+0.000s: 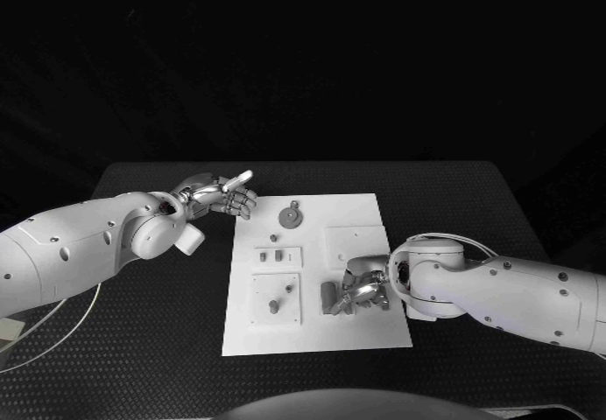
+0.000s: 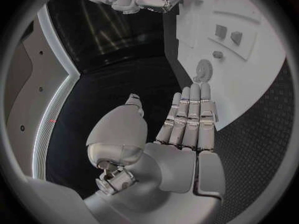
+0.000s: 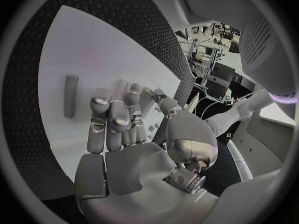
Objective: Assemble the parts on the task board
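Task board [image 1: 360, 219]: white plate lying flat in the middle of the black table [image 1: 151, 350], between the two arms.
Gear [image 1: 291, 215]: grey toothed disc on the far left part of the board, just beside the left robot hand's fingertips but apart from them; also seen past those fingers from the left wrist [image 2: 204, 69].
Two small blocks [image 1: 269, 256]: side by side on an oblong piece on the board's left side, midway down.
Short peg [image 1: 274, 305]: in the near-left recess of the board.
Rod [image 1: 328, 296]: grey cylinder lying on the board just left of the right robot hand; from the right wrist it lies on the white surface beyond the fingers [image 3: 71, 95].
Left robot hand [image 1: 225, 196]: above the table by the board's far-left corner, fingers straight and side by side, thumb apart, holding nothing.
Right robot hand [image 1: 362, 287]: low over the board's near-right part, fingers curled inward; I cannot tell whether it grips any part.
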Robot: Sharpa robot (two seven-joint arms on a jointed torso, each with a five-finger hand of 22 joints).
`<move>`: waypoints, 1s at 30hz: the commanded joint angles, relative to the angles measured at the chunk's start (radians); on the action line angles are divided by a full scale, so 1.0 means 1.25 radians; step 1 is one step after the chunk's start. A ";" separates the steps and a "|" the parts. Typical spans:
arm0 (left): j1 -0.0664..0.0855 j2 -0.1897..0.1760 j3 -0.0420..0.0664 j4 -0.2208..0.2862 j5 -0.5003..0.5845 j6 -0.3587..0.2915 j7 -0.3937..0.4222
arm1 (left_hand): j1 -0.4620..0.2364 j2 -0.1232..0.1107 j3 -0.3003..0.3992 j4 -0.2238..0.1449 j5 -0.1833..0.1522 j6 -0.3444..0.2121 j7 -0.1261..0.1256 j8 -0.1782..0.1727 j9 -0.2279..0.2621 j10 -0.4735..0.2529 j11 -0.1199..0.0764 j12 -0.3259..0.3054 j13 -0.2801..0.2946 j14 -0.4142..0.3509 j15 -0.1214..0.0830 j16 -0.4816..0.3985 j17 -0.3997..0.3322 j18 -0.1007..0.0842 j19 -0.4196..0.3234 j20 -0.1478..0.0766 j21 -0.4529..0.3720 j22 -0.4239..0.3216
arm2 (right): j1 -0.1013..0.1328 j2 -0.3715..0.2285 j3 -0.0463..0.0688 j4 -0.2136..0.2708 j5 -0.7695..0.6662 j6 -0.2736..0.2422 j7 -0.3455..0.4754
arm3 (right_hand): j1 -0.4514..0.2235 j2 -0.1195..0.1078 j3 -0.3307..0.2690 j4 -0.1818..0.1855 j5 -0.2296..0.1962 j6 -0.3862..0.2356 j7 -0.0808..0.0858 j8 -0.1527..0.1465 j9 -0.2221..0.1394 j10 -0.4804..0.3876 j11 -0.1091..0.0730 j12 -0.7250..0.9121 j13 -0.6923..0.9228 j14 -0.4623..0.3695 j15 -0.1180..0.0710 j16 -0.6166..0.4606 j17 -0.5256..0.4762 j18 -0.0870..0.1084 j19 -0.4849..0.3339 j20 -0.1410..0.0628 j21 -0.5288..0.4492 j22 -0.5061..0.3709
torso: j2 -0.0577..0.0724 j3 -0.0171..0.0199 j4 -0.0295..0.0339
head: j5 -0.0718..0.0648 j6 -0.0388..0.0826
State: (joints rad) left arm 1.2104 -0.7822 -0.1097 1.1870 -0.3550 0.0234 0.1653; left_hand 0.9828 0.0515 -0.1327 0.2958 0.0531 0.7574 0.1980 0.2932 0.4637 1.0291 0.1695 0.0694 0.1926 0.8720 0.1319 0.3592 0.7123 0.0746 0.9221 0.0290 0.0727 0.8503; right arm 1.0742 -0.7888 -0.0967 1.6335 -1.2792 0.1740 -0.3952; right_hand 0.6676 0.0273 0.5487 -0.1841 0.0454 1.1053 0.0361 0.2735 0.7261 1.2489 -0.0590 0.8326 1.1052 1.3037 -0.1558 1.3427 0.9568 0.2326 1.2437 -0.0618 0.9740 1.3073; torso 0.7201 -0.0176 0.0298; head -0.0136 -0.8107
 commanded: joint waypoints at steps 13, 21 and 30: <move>0.001 0.000 0.000 0.001 0.001 0.012 0.004 | 0.002 0.004 -0.007 0.000 -0.003 -0.005 0.007 0.004 -0.001 -0.005 0.001 0.000 -0.001 0.005 0.000 -0.004 0.001 0.008 -0.003 0.002 -0.001 -0.001 | 0.002 -0.009 0.003 0.004 0.051 0.020 -0.002 | 0.051 -0.077 0.009 -0.076 0.004 0.015 0.009 -0.002 0.005 0.005 -0.003 0.001 0.002 -0.006 -0.009 0.004 -0.002 0.023 0.002 -0.004 0.007 0.012 | 0.000 -0.0001 0.0000 | -0.002 -0.001; 0.001 0.000 0.000 0.002 0.001 0.012 0.003 | 0.003 0.004 -0.007 0.000 -0.003 -0.005 0.007 0.004 -0.001 -0.005 0.000 0.000 -0.001 0.005 0.000 -0.005 0.002 0.008 -0.003 0.002 -0.001 -0.001 | 0.002 -0.023 0.003 0.016 0.055 0.024 0.000 | 0.063 -0.089 0.012 -0.079 0.004 0.015 0.010 -0.003 0.006 0.006 -0.003 0.000 0.002 -0.005 -0.009 0.004 -0.003 0.023 0.003 -0.003 0.006 0.011 | 0.000 -0.0005 -0.0002 | -0.002 0.001; 0.001 0.000 0.000 0.003 0.001 0.012 0.002 | 0.006 0.003 -0.007 0.000 -0.003 -0.006 0.007 0.004 -0.002 -0.005 0.000 0.000 -0.001 0.005 0.000 -0.005 0.002 0.009 -0.003 0.002 -0.001 -0.001 | 0.002 -0.023 0.003 0.014 0.050 0.014 -0.001 | 0.058 -0.089 0.012 -0.071 0.004 0.015 0.010 -0.004 0.006 0.006 -0.002 -0.001 0.002 -0.005 -0.008 0.003 -0.004 0.023 0.004 -0.001 0.005 0.010 | 0.000 -0.0003 0.0004 | -0.001 0.001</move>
State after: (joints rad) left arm 1.2104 -0.7833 -0.1101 1.1874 -0.3552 0.0249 0.1625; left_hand 0.9828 0.0514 -0.1381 0.2956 0.0531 0.7574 0.1980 0.2932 0.4629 1.0291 0.1695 0.0694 0.1927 0.8720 0.1319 0.3593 0.7141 0.0695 0.9221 0.0290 0.0727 0.8505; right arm 1.0774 -0.8171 -0.0934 1.6511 -1.2165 0.1858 -0.3974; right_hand 0.7466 -0.0779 0.5632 -0.2774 0.0463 1.1077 0.0385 0.2732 0.7326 1.2526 -0.0628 0.8325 1.1071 1.3038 -0.1558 1.3426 0.9528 0.2348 1.2452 -0.0603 0.9778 1.3073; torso 0.7199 -0.0180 0.0298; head -0.0158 -0.8090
